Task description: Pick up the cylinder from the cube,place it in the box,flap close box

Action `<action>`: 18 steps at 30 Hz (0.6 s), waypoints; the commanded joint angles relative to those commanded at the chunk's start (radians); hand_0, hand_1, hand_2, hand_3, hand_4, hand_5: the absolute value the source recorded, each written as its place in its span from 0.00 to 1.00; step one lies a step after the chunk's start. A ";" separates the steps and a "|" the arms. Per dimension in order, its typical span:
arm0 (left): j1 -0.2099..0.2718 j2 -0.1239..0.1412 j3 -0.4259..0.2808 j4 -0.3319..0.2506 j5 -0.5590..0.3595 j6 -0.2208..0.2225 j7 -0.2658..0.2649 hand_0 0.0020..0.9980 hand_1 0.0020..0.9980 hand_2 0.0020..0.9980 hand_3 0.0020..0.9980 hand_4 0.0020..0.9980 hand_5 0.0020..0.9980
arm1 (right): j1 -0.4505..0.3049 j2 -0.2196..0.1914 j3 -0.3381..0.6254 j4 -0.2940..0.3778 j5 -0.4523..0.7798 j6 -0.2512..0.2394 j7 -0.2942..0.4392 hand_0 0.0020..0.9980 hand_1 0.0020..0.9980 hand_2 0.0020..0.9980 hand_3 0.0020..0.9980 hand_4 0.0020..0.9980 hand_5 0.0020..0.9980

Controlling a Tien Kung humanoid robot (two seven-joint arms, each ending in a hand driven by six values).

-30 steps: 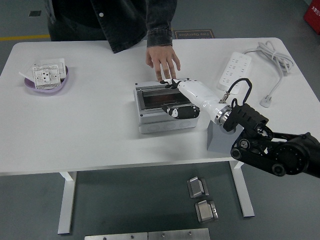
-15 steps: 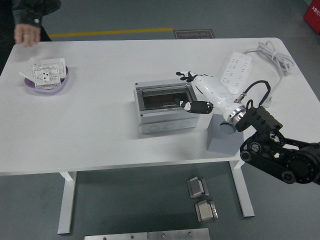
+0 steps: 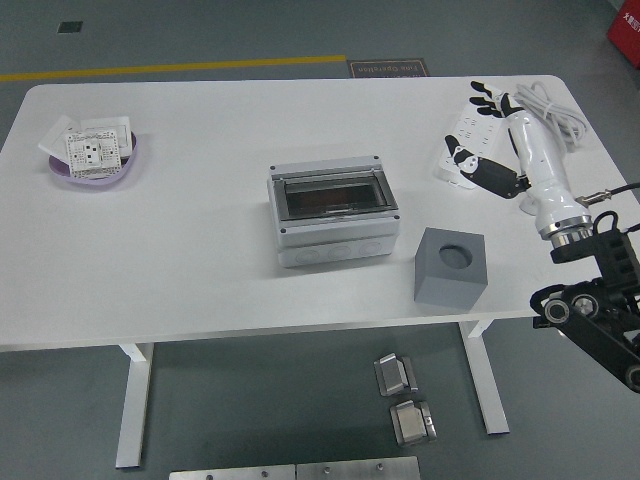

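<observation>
On the far left of the white bench (image 3: 180, 260) sits a purple bowl (image 3: 95, 165) with a white socket plate (image 3: 95, 148) in it. It has no part in this job.

In the middle sits the grey box (image 3: 333, 212). Its see-through flap (image 3: 333, 198) lies flat on top, so the box looks closed. Something dark shows under the flap, but I cannot tell if it is the cylinder. The cylinder does not show anywhere else.

Just to the right of the box, a bit nearer the front edge, stands the grey cube (image 3: 450, 265). The round hole in its top is empty.

So it looks like all the steps are done: nothing sits in the cube, and the flap is down. I think the only move left is for the arm to go to a rest spot, and that calls for no grip at all.

On the right, the right hand (image 3: 487, 135) is up over the white power strip (image 3: 470, 140), well apart from the box and the cube. Its white forearm points up and away from the robot. The black fingers (image 3: 486, 95) are spread loose and the hand holds nothing. The left hand does not show
</observation>
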 joint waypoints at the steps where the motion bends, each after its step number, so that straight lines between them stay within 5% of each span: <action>1: 0.001 -0.001 -0.002 0.000 0.001 0.000 0.000 0.66 0.66 0.61 0.64 0.63 0.44 | -0.023 -0.001 0.037 0.015 0.000 -0.003 0.005 0.78 0.74 0.77 0.86 0.68 0.40; 11: 0.014 -0.013 0.024 -0.002 -0.002 0.004 0.006 0.66 0.66 0.61 0.64 0.62 0.44 | -0.160 0.053 0.314 0.064 0.231 0.026 0.178 0.78 0.74 0.76 0.83 0.69 0.43; 18: 0.017 -0.018 0.043 -0.004 0.009 0.021 0.024 0.66 0.66 0.61 0.64 0.62 0.44 | -0.196 0.100 0.444 0.046 0.489 0.134 0.315 0.78 0.74 0.76 0.83 0.69 0.43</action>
